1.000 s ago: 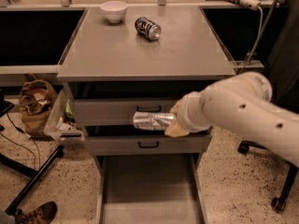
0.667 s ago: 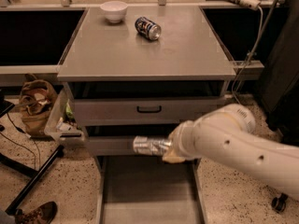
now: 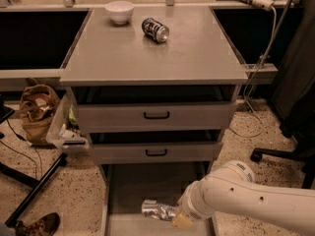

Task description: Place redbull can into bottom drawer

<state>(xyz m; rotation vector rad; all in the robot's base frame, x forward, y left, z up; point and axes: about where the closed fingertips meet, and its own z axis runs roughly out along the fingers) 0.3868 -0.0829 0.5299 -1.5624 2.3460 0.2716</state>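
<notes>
My pincer (image 3: 178, 219) is low in front of the grey metal cabinet, over the front part of the bottom drawer (image 3: 142, 183). This is the lowest and deepest grey metal drawer, and it stands pulled out with its wide flat floor showing. The pincer is clamped on one end of the redbull can (image 3: 158, 210), a slim shiny silver metal can with faint blue marks. The can lies level and sticks out toward the middle of the drawer; I cannot tell whether it touches the floor. My white arm (image 3: 251, 200) reaches in from the side. Above are the top grey drawer (image 3: 197, 116) and the middle grey drawer (image 3: 197, 152), both shallower, with black handles. On the flat grey bench (image 3: 147, 58) a shorter dark blue can (image 3: 155, 29) with red-white marks lies on its side near a small white bowl (image 3: 119, 11).
</notes>
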